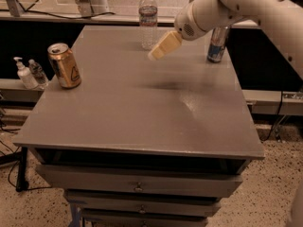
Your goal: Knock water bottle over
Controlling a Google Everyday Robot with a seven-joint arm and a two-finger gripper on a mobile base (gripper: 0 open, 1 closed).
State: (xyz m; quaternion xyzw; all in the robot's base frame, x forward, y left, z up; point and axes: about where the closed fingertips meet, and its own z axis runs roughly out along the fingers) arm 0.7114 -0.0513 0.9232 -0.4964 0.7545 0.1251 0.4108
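With the bottle [148, 20] upright at the desk's [142, 122] far edge and the end effector [164, 45] (open or closed, I cannot tell) just to its right, a sideways push high up should topple it.

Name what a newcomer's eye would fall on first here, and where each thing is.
The big white arm reaches in from the upper right. Its gripper hangs above the grey table, near the water bottle, which stands upright at the far edge. A gold can stands near the left edge.
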